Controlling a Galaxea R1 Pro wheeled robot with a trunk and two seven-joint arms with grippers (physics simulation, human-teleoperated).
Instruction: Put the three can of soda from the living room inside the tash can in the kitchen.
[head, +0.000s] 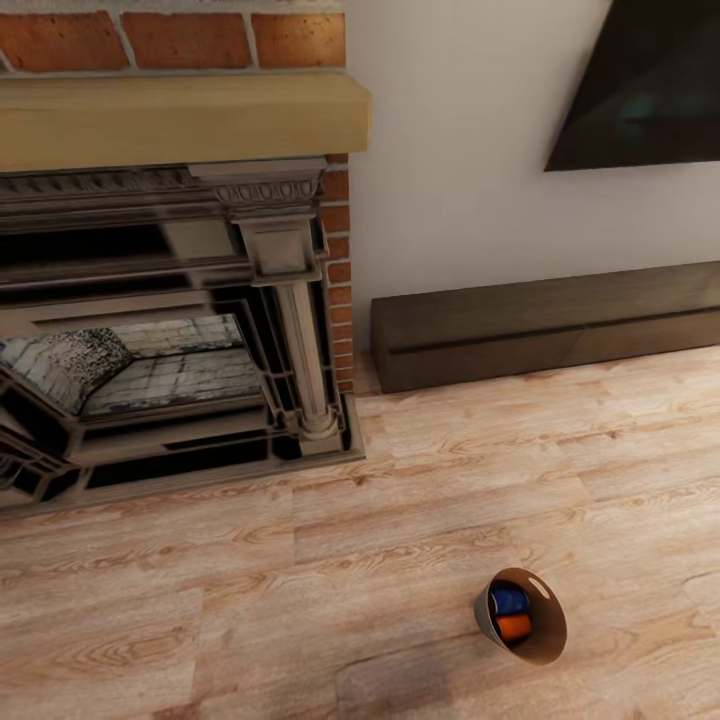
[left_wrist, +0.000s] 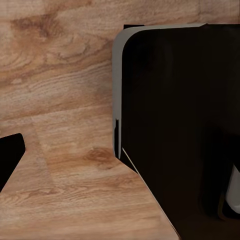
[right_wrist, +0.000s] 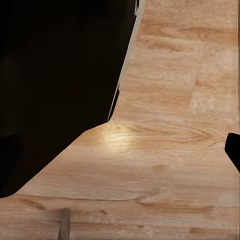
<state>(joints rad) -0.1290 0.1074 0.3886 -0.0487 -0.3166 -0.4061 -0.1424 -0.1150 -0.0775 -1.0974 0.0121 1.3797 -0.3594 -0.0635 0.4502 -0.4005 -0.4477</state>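
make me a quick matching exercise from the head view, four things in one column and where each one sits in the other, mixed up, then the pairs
Things:
1. orange can
2. blue can
3. low dark cabinet
4. bin

Places:
A. against the white wall, to the right of the brick fireplace
B. on the wood floor, out in front of the cabinet
C. inside the bin, nearer the camera of the two
D. inside the bin, farther from the camera of the two

Pairs: 1-C, 2-D, 3-A, 4-B
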